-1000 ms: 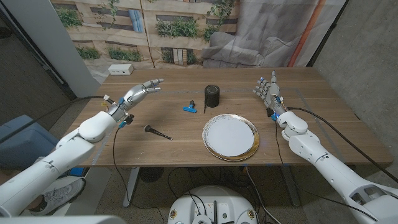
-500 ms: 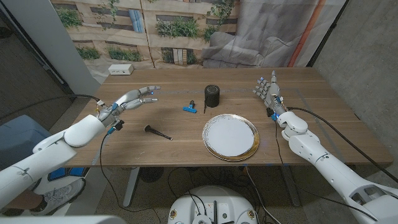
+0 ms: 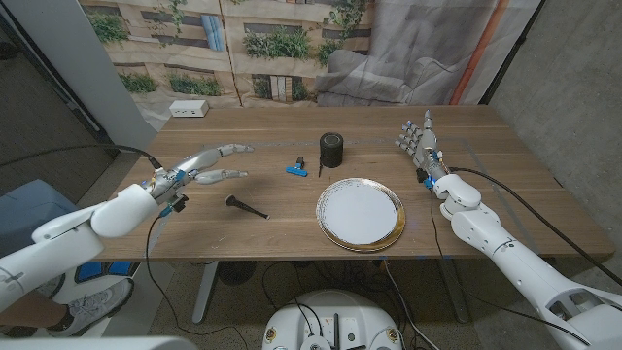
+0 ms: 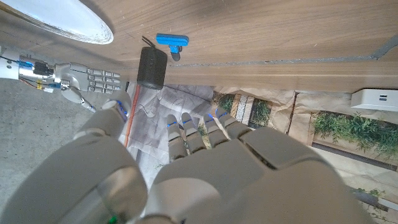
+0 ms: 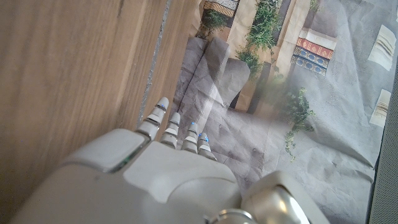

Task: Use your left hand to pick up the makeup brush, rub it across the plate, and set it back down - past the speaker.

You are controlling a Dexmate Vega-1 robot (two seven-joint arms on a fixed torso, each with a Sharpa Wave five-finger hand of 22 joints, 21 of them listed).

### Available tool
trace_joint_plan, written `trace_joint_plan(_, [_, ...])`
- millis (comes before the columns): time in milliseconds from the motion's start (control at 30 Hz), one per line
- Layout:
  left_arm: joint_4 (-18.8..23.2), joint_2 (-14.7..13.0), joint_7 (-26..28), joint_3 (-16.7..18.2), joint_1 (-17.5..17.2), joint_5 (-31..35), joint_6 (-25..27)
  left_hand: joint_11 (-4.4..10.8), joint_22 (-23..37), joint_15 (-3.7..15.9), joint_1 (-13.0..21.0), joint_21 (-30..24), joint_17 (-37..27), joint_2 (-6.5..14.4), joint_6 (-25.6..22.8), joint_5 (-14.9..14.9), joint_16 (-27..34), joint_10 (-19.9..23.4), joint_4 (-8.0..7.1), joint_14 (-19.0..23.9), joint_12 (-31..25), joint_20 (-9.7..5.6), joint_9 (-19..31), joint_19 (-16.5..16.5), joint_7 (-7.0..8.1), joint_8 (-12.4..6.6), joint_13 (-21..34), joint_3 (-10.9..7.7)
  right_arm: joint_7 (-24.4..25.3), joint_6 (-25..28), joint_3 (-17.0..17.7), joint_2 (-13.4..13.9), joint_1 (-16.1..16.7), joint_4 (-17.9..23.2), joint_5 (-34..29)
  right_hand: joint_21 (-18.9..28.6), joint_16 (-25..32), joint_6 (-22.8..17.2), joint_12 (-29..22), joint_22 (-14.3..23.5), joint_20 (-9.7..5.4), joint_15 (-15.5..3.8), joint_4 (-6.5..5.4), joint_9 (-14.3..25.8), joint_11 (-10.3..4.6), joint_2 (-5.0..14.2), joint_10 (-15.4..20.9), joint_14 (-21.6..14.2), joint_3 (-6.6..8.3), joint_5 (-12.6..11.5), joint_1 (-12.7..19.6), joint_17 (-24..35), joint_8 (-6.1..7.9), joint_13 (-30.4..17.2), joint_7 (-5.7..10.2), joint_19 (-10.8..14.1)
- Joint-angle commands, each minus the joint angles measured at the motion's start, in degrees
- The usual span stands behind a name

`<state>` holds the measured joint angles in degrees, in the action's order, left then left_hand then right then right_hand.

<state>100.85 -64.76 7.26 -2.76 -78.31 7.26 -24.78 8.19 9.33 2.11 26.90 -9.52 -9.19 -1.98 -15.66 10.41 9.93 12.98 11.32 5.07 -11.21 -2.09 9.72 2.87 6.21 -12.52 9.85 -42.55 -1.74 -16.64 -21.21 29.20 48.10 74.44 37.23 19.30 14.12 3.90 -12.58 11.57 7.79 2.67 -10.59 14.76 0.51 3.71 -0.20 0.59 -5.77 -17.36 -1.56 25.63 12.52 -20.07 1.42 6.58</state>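
- Now we see the left hand (image 3: 199, 164) held above the wooden bench (image 3: 272, 228), fingers stretched out and apart, holding nothing.
- Just in front of that hand and a little toward the robot's right lies the black-handled makeup brush (image 3: 246, 206), flat on the bench and apart from the fingers; nothing touches it.
- Further to the right of the left hand, past the brush, sits the round white plate with a gold rim (image 3: 360, 214), resting on the bench near the front edge.
- Beyond the plate stands the short black cylindrical speaker (image 3: 332, 150), upright; in the left wrist view we see it too (image 4: 152, 66), with the plate's edge (image 4: 68, 22) near it.
- Between the left hand's fingertips and the speaker lies a small blue plastic clip (image 3: 297, 168), also seen from the left wrist (image 4: 171, 42), just beside the speaker.
- At the far side of the bench from the left hand, the right hand (image 3: 420, 144) is held level with its fingers pointing toward the bench's far edge and slightly apart, gripping nothing; the left wrist view shows it as well (image 4: 81, 78).
- From the right wrist we see the back of that hand (image 5: 149, 168) next to the wood grain of the bench.
- Behind the left hand, at the bench's far corner, lies a white rectangular box (image 3: 190, 109).
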Motion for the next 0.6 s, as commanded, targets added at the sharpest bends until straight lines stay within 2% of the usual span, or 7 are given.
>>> trace_joint_plan(33, [2.48,-1.32,2.31,4.13,-4.8,11.78,-2.84,-0.17,0.21,8.56,1.36,0.07,-0.22,-0.53,-0.62,0.42,0.28,0.73,-0.15,0.61,0.09,-3.91,0.34,-1.77,0.32,-0.27,0.17,0.09,-0.01,-0.05,-0.01,-0.03,-0.02,-0.08,-0.01,0.23,0.14,0.54,-0.4,0.33,0.42,0.64,-0.27,0.09,0.12,5.72,-0.25,0.01,-0.03,-0.25,0.31,0.29,0.26,-0.16,-0.01,0.19])
trace_joint_plan(233, [4.55,-0.57,2.8,6.79,-7.07,18.17,-1.56,0.25,0.2,8.84,3.22,-0.57,-0.21,-1.57,-2.49,0.46,0.36,2.83,-0.19,1.43,-0.33,-3.54,0.36,-1.92,0.44,-0.88,0.17,0.37,-0.01,-0.05,-0.01,-0.03,-0.02,-0.09,-0.01,0.22,0.14,0.5,-0.4,0.33,0.44,0.52,-0.27,0.09,0.21,5.72,-0.24,0.0,-0.03,-0.25,0.31,0.29,0.28,-0.16,0.0,0.15])
trace_joint_plan(300, [6.08,-0.73,2.94,7.49,-7.88,22.26,-0.39,0.26,0.19,8.8,3.92,-0.69,-0.21,-1.74,-3.01,0.5,0.43,3.43,-0.2,1.88,-0.41,-3.29,0.36,-1.84,0.4,-1.01,0.17,0.37,-0.01,-0.05,-0.01,-0.03,-0.02,-0.09,-0.01,0.23,0.15,0.46,-0.4,0.33,0.41,0.61,-0.27,0.09,0.13,5.72,-0.24,0.0,-0.03,-0.25,0.31,0.29,0.29,-0.16,0.0,0.17])
trace_joint_plan(600, [9.55,0.11,0.35,8.23,-8.65,28.61,4.08,1.76,0.17,9.25,6.8,-1.03,-0.2,-2.67,-4.84,0.58,0.42,5.61,-0.18,3.29,-0.52,-3.22,0.37,-1.02,1.61,-1.4,0.18,0.51,0.0,-0.03,0.0,-0.01,0.01,-0.03,0.0,0.23,0.15,0.5,-0.38,0.33,0.4,0.65,-0.27,0.09,0.07,5.72,-0.29,-0.02,-0.03,-0.25,0.31,0.29,0.28,-0.16,0.0,0.17])
